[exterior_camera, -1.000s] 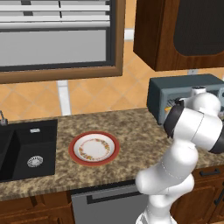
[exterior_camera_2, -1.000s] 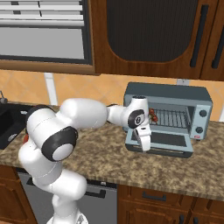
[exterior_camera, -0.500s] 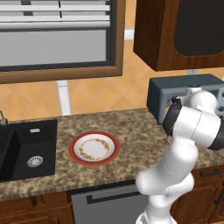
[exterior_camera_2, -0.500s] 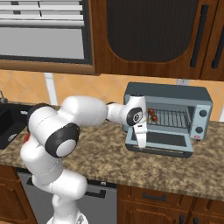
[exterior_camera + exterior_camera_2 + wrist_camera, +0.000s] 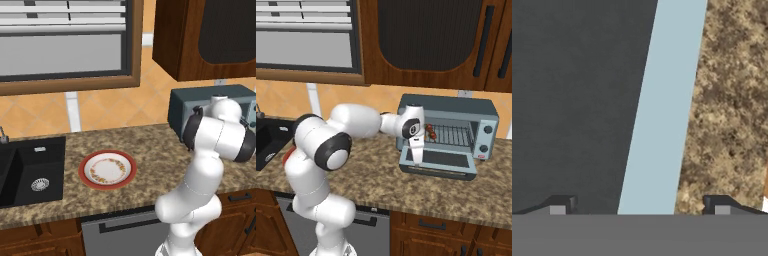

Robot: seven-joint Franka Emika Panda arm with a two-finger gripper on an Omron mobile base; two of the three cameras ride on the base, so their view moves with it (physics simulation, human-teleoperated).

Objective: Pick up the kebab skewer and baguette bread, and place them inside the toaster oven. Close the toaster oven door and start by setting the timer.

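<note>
Grey-framed door (image 5: pixel 438 161) lying flat open on bench (image 5: pixel 371 180), long axis across oven (image 5: pixel 448 125) front, left frame edge directly beneath wide-open, empty hand (image 5: pixel 418 161); skewer (image 5: pixel 430 131) on rack.

Blue-grey toaster oven (image 5: pixel 483 117), toaster oven door (image 5: pixel 438 161) folded down flat, kebab skewer (image 5: pixel 431 131) on rack

The tool (image 5: pixel 418 159) has been drawn back from the boxy blue-grey toaster oven's (image 5: pixel 448 129) opening and is now pointed down over the lowered grey-framed glass door (image 5: pixel 439 162).
</note>
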